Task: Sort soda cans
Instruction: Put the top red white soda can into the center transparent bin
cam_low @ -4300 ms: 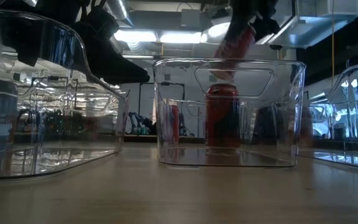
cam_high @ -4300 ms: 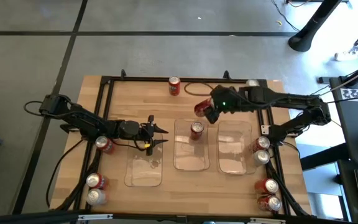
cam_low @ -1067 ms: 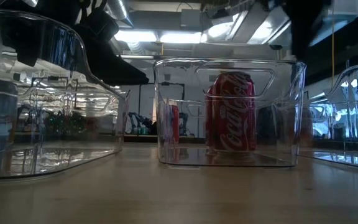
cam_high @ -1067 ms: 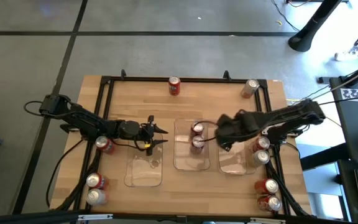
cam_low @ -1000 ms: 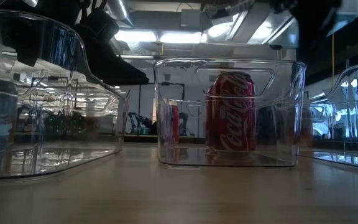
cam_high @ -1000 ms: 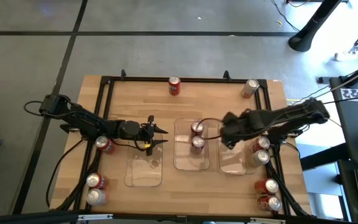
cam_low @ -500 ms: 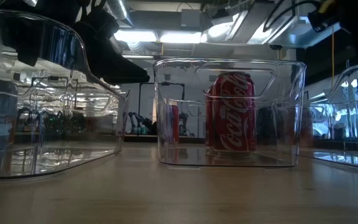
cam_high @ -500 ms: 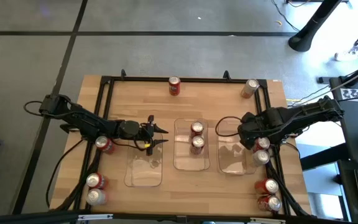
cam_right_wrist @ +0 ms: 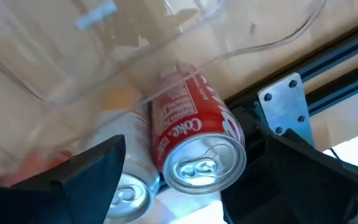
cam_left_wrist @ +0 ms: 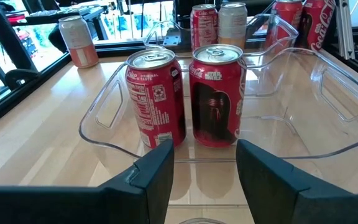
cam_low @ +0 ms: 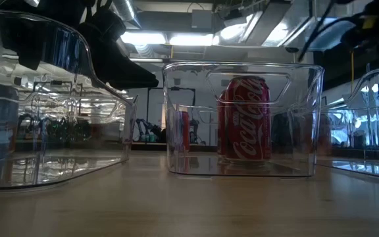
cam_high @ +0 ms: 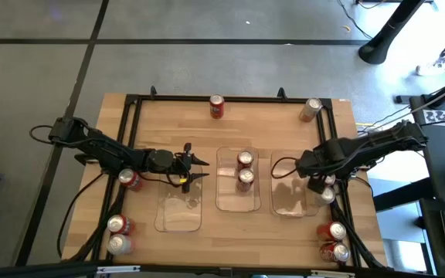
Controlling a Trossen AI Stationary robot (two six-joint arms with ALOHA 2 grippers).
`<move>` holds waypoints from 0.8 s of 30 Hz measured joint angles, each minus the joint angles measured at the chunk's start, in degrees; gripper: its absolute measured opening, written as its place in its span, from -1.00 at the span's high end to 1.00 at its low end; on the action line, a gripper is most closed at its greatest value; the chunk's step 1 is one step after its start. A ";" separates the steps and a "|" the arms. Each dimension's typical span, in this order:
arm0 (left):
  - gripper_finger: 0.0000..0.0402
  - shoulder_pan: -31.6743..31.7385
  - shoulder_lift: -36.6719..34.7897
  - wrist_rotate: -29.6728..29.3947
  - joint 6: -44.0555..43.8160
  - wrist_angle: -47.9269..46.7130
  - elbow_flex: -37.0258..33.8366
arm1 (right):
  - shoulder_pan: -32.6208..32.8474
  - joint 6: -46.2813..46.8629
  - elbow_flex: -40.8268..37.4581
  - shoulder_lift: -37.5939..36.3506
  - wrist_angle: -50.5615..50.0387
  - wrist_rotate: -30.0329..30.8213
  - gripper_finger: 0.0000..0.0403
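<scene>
The left tool (cam_high: 194,170) is being held open above the left tray (cam_high: 181,216), idle. Two red cans (cam_high: 244,168) are already standing in the middle tray (cam_high: 224,197). The right tool (cam_right_wrist: 179,180), fingers spread and empty, is being poised over a red Coke can (cam_right_wrist: 194,146) beside a silver can (cam_right_wrist: 126,177) at the table's right edge; closing on it is judged next. The right wrist view is showing that label.

The tabletop (cam_high: 230,123) is evenly lit from overhead, with soft shadows. In the low view, ceiling lights (cam_low: 176,38) glare behind the middle tray (cam_low: 242,118), arms silhouetted. The right wrist view is motion-blurred around the can (cam_right_wrist: 197,146).
</scene>
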 joint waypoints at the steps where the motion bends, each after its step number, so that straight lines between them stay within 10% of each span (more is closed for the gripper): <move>1: 0.18 0.02 -0.01 0.00 0.03 -0.01 0.00 | 0.00 -1.32 -0.69 0.00 0.01 -0.05 -0.91; 24: 0.18 0.00 0.00 0.00 0.01 -0.04 0.00 | 0.00 -4.24 -6.60 0.07 2.29 -2.51 -0.91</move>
